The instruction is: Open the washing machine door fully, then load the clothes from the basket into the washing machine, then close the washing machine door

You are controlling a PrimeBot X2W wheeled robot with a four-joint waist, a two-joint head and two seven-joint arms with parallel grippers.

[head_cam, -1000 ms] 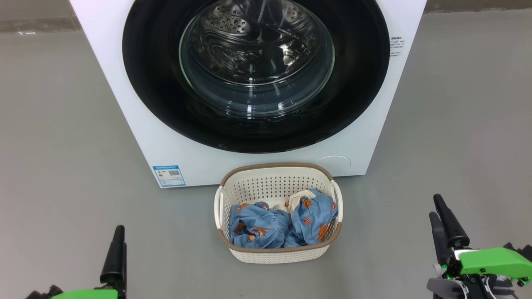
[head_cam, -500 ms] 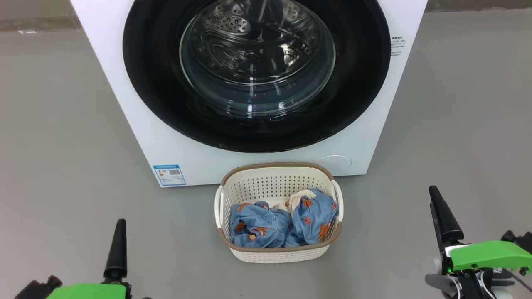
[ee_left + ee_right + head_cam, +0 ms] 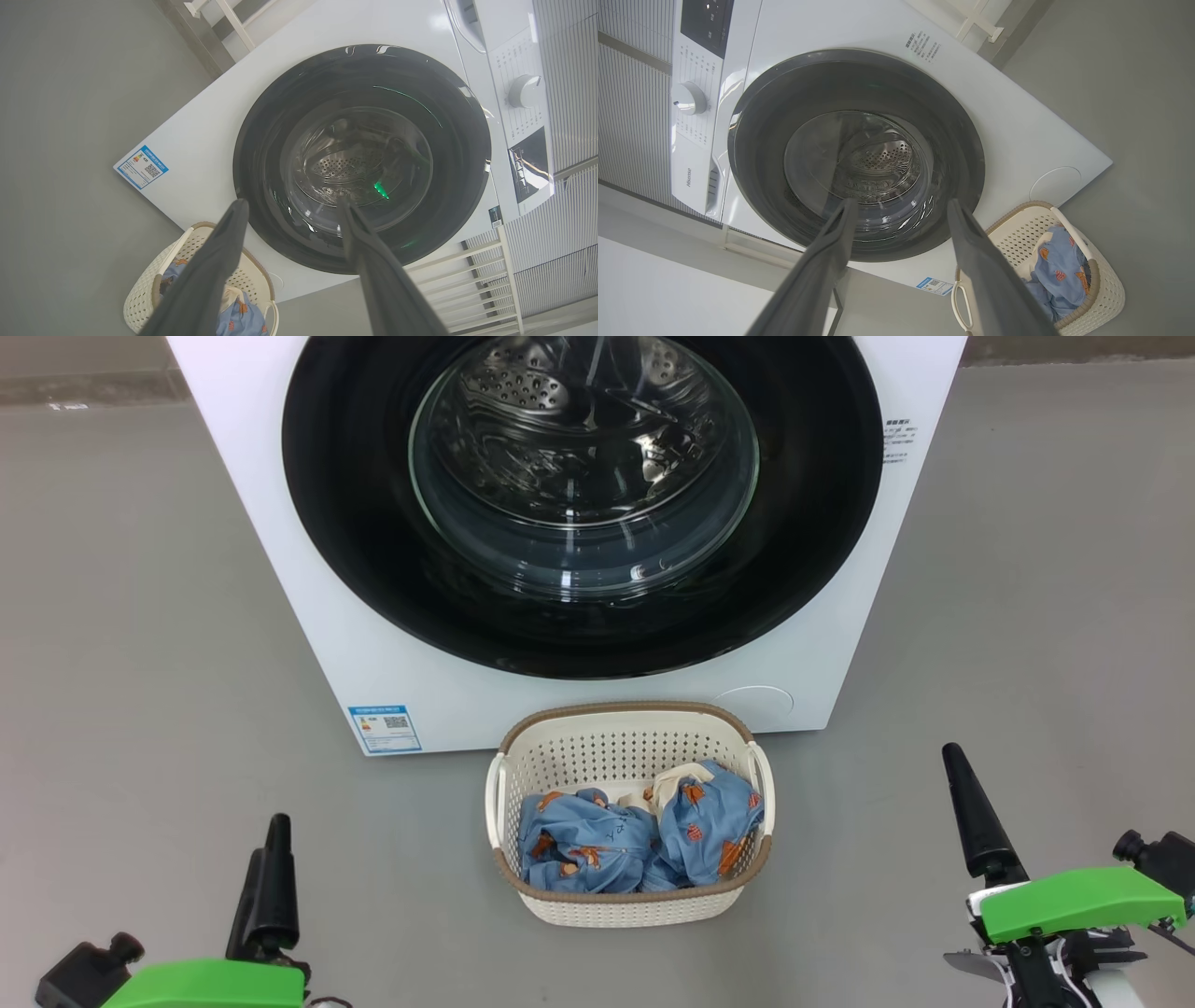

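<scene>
Rim hold is judged best for stiff, slick round glossy black washing machine door (image 3: 583, 476), seen shut at 12 o'clock; soft blue bear-print clothes (image 3: 579, 845) are seen in cream perforated plastic basket (image 3: 607, 751) at 6 o'clock; left gripper (image 3: 292, 201) and right gripper (image 3: 902, 201) are seen spread, empty.

The floor (image 3: 140, 616) is plain grey, smooth and matt, with no seams or marks. The light on it is even and the shadows are soft and faint. Along its far edge in the head view runs a darker grey-brown strip (image 3: 84, 387), perhaps a skirting, though the picture's top cuts it off. The left wrist view shows a pale ribbed panel (image 3: 567, 70) with fine parallel grooves, and white rails (image 3: 510, 275) cross in front of it like a rack. A white frame (image 3: 236, 25) of slim bars stands at the floor's edge. In the right wrist view a flat white surface (image 3: 668, 280) adjoins the ribbed panel.
</scene>
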